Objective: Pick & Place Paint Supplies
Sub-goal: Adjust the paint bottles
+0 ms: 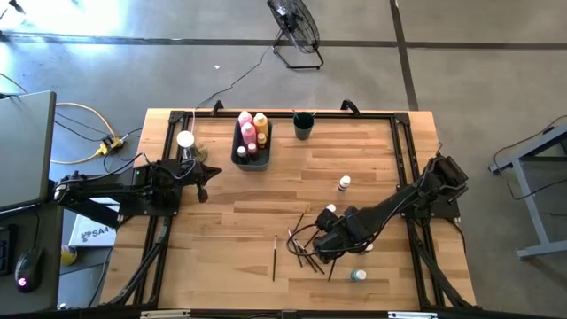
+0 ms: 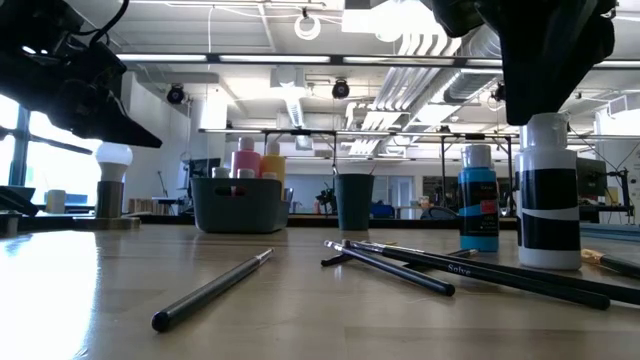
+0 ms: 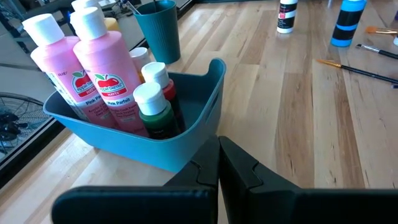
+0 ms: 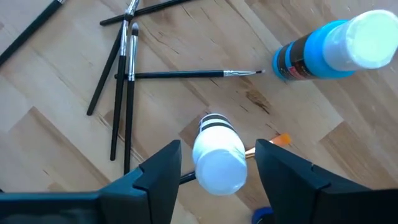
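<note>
A small white-capped bottle [image 4: 216, 158] with a black-and-white label stands upright on the table, right of centre. My right gripper [image 4: 217, 146] is open and points almost straight down. It hangs just over that bottle [image 2: 548, 200], with one finger on either side of the cap and a gap to each. A blue bottle [image 4: 311, 56] stands close by. Several thin dark brushes [image 4: 121, 93] lie crossed beside them, and one brush [image 1: 275, 257] lies alone. My left gripper [image 3: 218, 158] waits shut at the table's left, next to the bin.
The bin [image 3: 155, 146] at the far left-centre holds tall pink bottles [image 3: 102, 68] and small capped ones. A teal cup [image 1: 304, 126] stands at the far edge. A white knob on a tan base [image 1: 185, 142] stands left of the bin. Another small bottle [image 1: 357, 276] stands near the front edge.
</note>
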`<move>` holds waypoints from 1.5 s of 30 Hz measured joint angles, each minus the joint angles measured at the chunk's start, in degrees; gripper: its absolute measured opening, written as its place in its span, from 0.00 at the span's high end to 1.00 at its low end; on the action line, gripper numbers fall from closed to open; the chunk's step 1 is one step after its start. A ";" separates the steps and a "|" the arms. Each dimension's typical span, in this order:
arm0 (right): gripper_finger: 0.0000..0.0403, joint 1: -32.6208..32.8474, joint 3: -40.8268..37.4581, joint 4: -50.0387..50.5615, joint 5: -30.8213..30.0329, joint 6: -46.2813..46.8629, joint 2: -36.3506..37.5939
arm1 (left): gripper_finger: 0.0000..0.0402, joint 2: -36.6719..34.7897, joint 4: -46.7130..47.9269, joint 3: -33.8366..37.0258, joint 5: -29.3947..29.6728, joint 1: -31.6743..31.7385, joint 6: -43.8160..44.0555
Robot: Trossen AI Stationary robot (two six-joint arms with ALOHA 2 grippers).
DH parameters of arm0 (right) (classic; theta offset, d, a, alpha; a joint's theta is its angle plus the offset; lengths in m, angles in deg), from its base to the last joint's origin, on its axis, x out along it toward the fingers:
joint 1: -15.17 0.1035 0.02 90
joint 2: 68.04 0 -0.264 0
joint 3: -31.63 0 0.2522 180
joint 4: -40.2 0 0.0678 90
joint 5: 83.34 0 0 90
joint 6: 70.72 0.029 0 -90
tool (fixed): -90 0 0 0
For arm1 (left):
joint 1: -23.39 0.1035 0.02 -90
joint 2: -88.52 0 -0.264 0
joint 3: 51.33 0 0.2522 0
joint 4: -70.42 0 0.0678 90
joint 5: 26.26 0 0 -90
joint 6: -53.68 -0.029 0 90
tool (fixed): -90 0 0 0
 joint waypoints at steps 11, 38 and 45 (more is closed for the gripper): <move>0.53 0.00 -3.19 -2.64 0.57 -1.06 0.00 | 1.00 0.01 0.01 0.00 0.05 0.00 -0.03; 0.69 0.00 -3.19 -3.76 4.72 -1.07 0.04 | 1.00 0.02 0.02 0.00 0.46 0.00 -0.10; 0.69 0.00 -3.19 -3.97 4.72 -1.06 0.04 | 1.00 0.01 0.02 0.00 0.46 0.00 -0.10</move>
